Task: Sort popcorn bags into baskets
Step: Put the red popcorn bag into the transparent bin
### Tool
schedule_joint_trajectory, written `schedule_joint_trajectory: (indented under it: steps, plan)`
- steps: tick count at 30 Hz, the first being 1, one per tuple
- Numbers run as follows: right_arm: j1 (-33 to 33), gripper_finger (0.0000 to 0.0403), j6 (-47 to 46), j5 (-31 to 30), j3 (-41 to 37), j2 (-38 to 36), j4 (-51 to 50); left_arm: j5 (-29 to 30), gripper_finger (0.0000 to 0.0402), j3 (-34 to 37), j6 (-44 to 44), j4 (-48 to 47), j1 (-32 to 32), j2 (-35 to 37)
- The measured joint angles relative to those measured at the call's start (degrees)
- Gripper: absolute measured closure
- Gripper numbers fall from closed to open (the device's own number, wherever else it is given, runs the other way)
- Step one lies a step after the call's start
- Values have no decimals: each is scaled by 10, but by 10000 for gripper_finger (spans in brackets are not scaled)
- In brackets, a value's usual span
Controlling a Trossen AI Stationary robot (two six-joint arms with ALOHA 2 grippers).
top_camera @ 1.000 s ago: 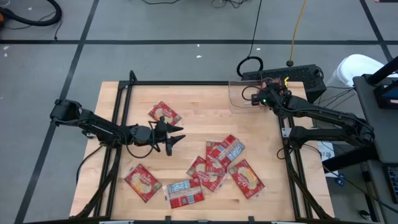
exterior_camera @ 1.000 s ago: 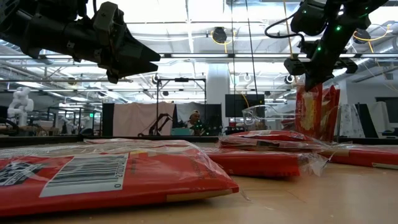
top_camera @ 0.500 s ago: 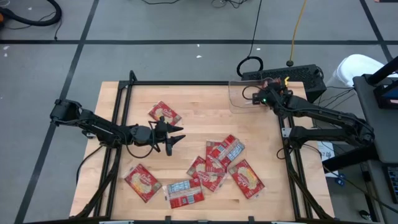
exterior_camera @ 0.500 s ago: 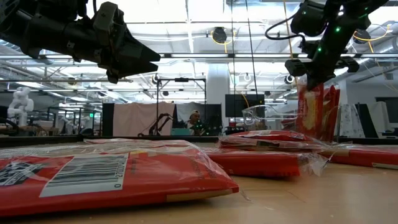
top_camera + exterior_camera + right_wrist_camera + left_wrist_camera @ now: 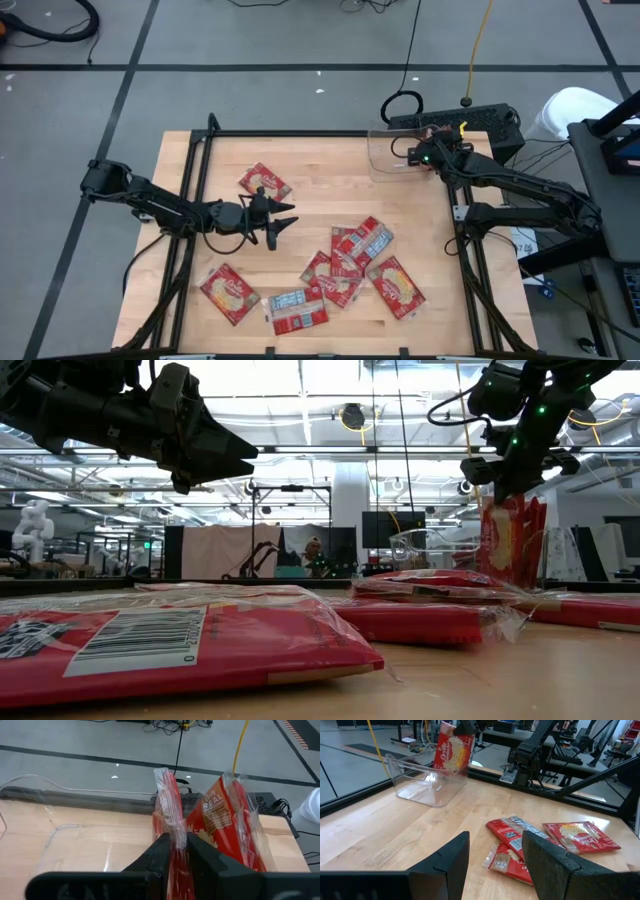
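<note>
High view: the right gripper point(image 5: 424, 158) sits at roughly 1 o'clock of the wooden table point(image 5: 200, 170), over the clear plastic bin point(image 5: 385, 157). Its fingers point(image 5: 161, 851) stand only narrowly apart with an upright red popcorn bag point(image 5: 171, 822) between them; a second bag point(image 5: 227, 820) leans just beside it inside the bin. Whether the grip is firm cannot be told. The left gripper point(image 5: 284, 217) hovers near table centre, fingers point(image 5: 451, 857) parted and holding nothing. One packet point(image 5: 264, 183) lies at 11 o'clock of centre, one point(image 5: 230, 292) at 7 o'clock, a label-side packet point(image 5: 297, 311) at 6 o'clock, and an overlapping cluster point(image 5: 355, 262) at 4 o'clock.
</note>
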State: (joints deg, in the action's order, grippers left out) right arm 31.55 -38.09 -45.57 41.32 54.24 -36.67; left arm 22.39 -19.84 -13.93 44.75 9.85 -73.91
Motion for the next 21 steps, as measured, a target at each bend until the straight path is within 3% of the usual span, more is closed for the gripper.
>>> schedule_joint_trajectory:
  steps: [21]
  plan:
    - [0,334,41,-104,0,0,26,0,215,0,0,0,0,0]
